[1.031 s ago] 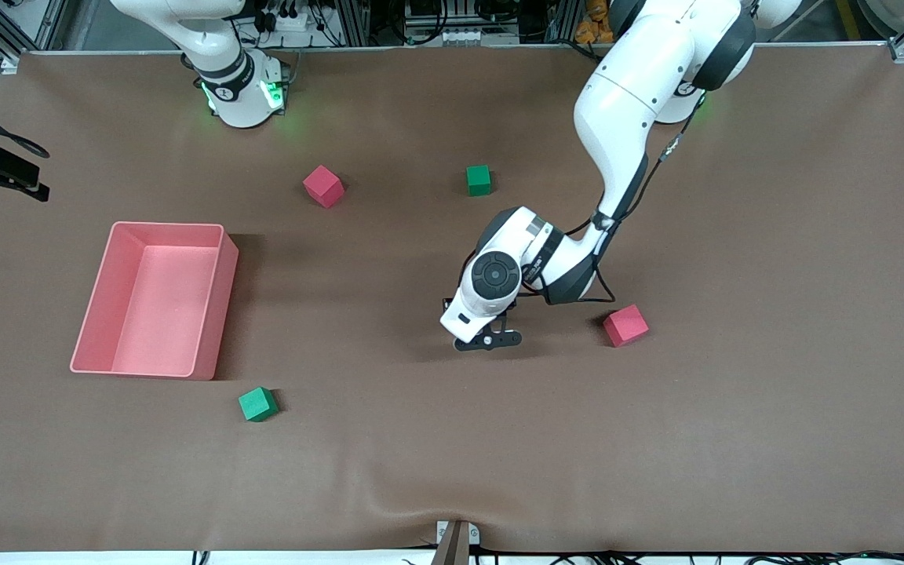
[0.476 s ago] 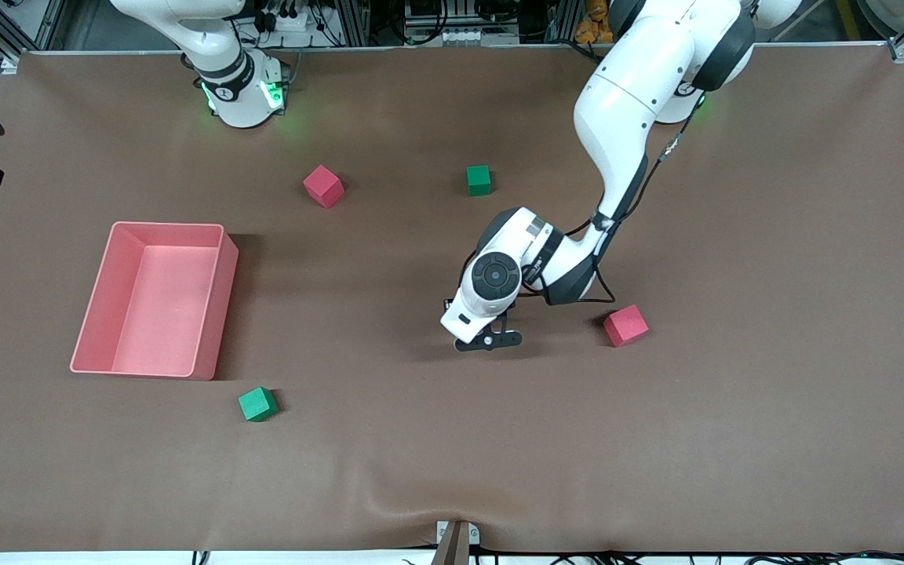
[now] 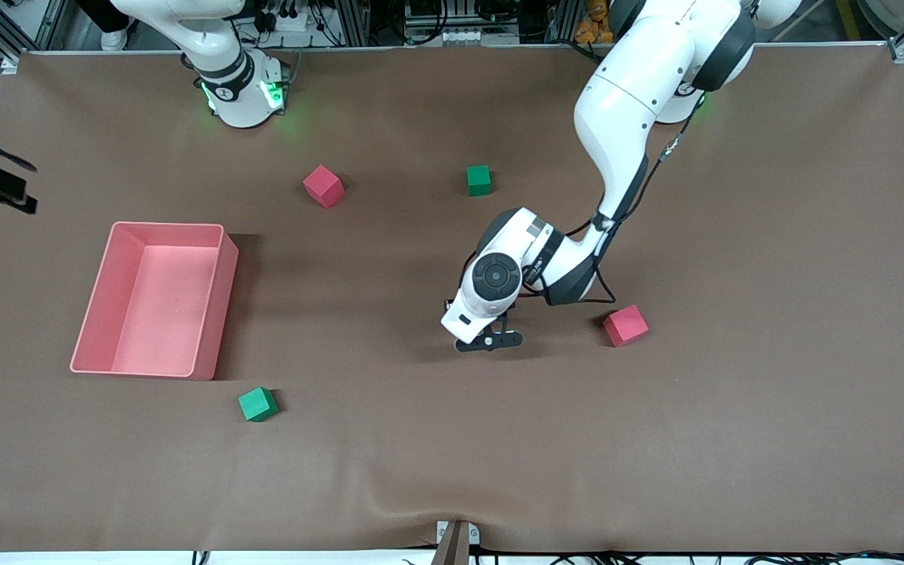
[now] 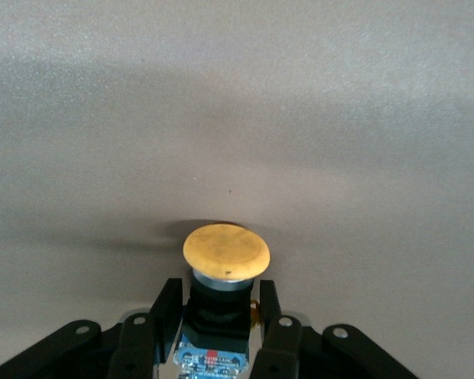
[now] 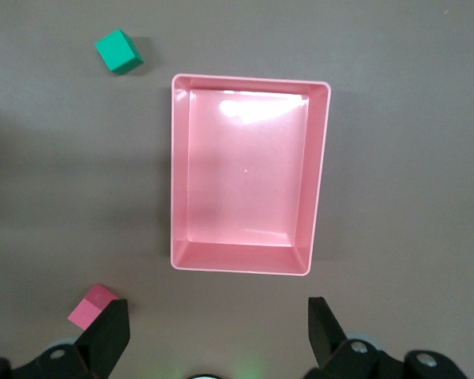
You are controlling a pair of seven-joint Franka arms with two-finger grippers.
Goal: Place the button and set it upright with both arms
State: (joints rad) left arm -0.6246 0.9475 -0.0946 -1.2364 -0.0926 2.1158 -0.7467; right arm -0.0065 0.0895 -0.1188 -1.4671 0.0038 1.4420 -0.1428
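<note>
I see the button (image 4: 223,272) lying on its side in my left wrist view, its long axis along the table, the round orange cap pointing away from the left gripper (image 4: 219,328) and the black body with bluish marks tucked back between the fingers (image 4: 278,332). The jaws are clenched on that black body, 1 finger on each side. In the front view the button is hidden under the wrist; I can only place it at the left gripper (image 3: 488,340), which is down at the table near the middle, toward the left arm's end from the pink bin (image 3: 152,299) and beside 1 red cube (image 3: 625,325).

The right gripper (image 5: 215,328) hangs high over the table above the pink bin (image 5: 249,174), jaws released and wide apart, holding nothing; that arm waits.

The table (image 3: 734,439) is covered with a plain brown mat that has a slight ripple at the edge nearest the front camera. On it I count 2 red cubes and 2 green cubes: a second red cube (image 3: 323,186) and a green cube (image 3: 479,180) nearer the bases, another green cube (image 3: 257,404) just nearer the front camera than the bin. Around the table edge near the bases I see metal framing and cables.
</note>
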